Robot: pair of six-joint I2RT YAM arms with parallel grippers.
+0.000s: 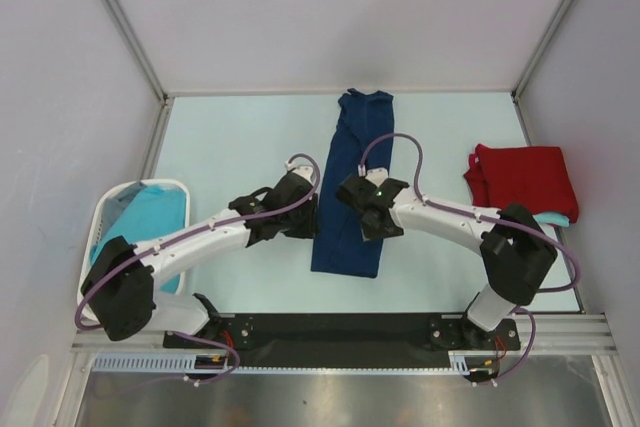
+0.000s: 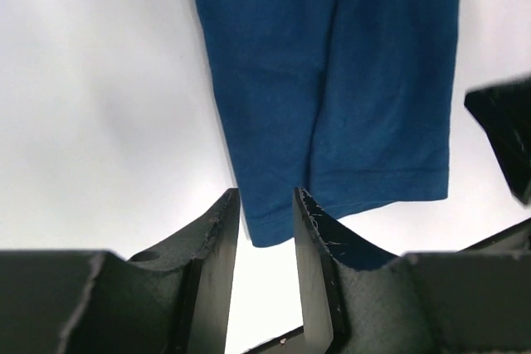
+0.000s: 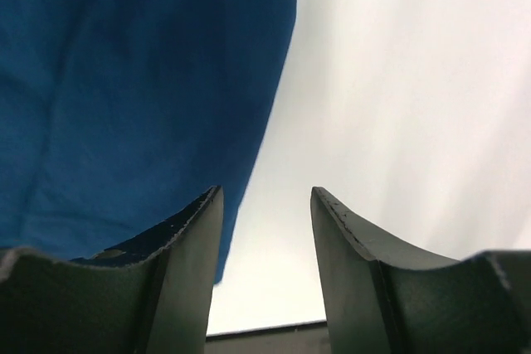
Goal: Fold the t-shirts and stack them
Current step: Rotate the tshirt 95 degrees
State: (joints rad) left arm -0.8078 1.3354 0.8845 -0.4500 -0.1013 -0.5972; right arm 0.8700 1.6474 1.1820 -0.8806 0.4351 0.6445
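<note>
A navy blue t-shirt (image 1: pixel 350 187), folded into a long narrow strip, lies down the middle of the table. My left gripper (image 1: pixel 308 217) hovers at its left edge. In the left wrist view that gripper (image 2: pixel 265 209) stands open, and the lower hem corner of the navy t-shirt (image 2: pixel 332 80) shows between its fingertips. My right gripper (image 1: pixel 366 215) is over the strip's right side. It is open (image 3: pixel 267 205), with the edge of the navy cloth (image 3: pixel 124 97) under its left finger and bare table in the gap. A folded red t-shirt (image 1: pixel 522 179) rests at the right on turquoise cloth (image 1: pixel 552 219).
A white perforated basket (image 1: pixel 108 209) at the left edge holds a turquoise t-shirt (image 1: pixel 148 222). Grey walls enclose the table on three sides. The black rail (image 1: pixel 330 332) with both arm bases runs along the near edge. My right gripper's dark finger (image 2: pixel 502 134) shows in the left wrist view.
</note>
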